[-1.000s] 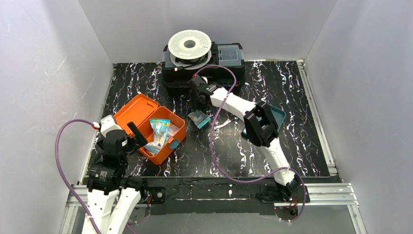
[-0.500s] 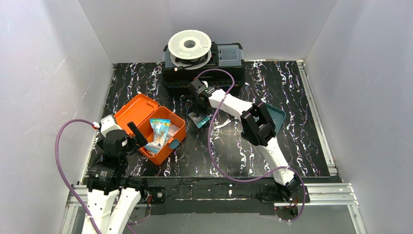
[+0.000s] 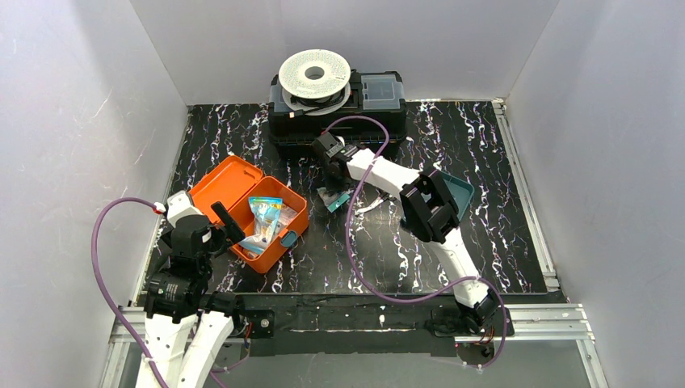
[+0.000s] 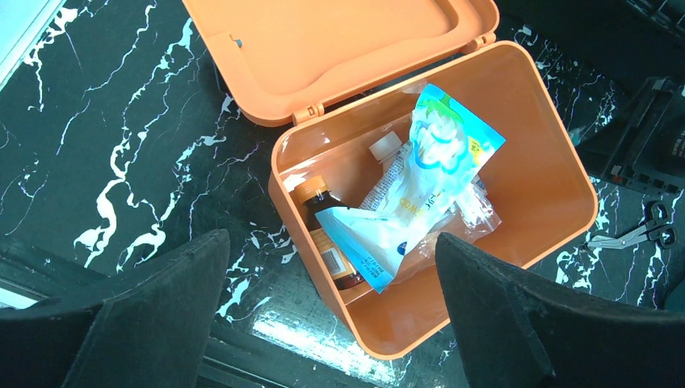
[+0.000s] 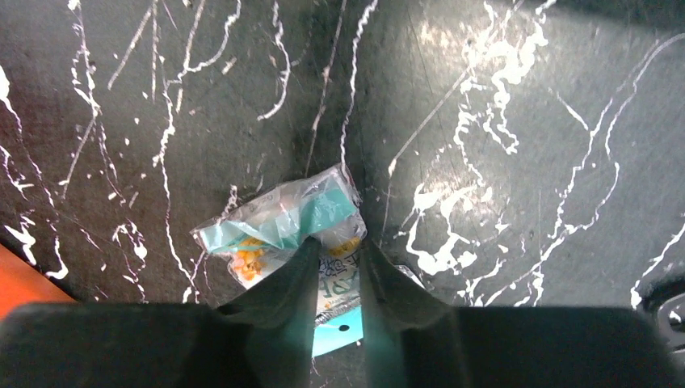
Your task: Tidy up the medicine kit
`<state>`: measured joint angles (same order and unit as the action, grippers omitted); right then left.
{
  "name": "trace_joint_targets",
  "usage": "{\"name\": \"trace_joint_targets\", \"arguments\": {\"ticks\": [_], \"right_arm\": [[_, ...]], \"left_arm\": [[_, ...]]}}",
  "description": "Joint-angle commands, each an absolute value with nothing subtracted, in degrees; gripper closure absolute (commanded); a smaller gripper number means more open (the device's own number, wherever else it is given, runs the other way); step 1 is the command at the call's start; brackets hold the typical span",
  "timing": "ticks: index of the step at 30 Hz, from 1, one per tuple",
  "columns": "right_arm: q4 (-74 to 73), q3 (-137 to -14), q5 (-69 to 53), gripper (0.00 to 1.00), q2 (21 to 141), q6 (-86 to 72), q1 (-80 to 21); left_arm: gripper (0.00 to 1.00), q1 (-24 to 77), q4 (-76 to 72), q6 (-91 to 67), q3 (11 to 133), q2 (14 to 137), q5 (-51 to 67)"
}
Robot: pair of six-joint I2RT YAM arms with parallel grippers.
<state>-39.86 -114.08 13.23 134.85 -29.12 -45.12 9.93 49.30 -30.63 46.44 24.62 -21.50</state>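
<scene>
Left tool [image 4: 331, 236] wide open, empty, hovering over the open medicine kit [image 3: 229, 183] at left-front of worktop [image 3: 452, 137]. Right tool [image 5: 338, 250] pinched onto a packet [image 5: 279, 222], right of kit, not touching.

The medicine kit [image 4: 347, 48] is smooth orange plastic with a soft sheen. Inside it, the pouch [image 4: 428, 178] is glossy printed film. The bottle [image 4: 323, 218] is brown and translucent, glass or plastic, which one cannot be told. The table [image 4: 121, 121] has a black, white-veined stone-look top that gleams toward its near edge. The small packet [image 5: 283, 222] is crinkled clear film. The right gripper [image 5: 339, 246] has matt dark fingers [image 5: 283, 299]. The scissors [image 4: 642, 233] shine like bare metal.
</scene>
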Motion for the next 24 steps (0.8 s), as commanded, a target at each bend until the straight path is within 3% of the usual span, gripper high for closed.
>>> {"name": "trace_joint_targets", "arguments": {"ticks": [1, 6, 14, 24], "right_arm": [[-44.6, -108.1, 12.8, 0.77, 133.8, -27.8, -45.1], [-45.1, -104.2, 13.0, 0.99, 130.4, -28.6, -45.2], [-40.9, -95.6, 14.4, 0.99, 119.1, -30.0, -45.7], [-39.4, -94.7, 14.4, 0.99, 106.9, -28.1, -49.2]], "left_arm": [[0.00, 9.9, 48.9, -30.0, 46.2, 25.1, -21.4], [0.00, 10.0, 48.8, -29.9, 46.1, 25.0, -21.4], [0.00, 9.9, 48.8, -29.6, 46.1, 24.8, -20.8], [0.00, 9.9, 48.7, -29.5, 46.1, 24.6, -21.0]]}}
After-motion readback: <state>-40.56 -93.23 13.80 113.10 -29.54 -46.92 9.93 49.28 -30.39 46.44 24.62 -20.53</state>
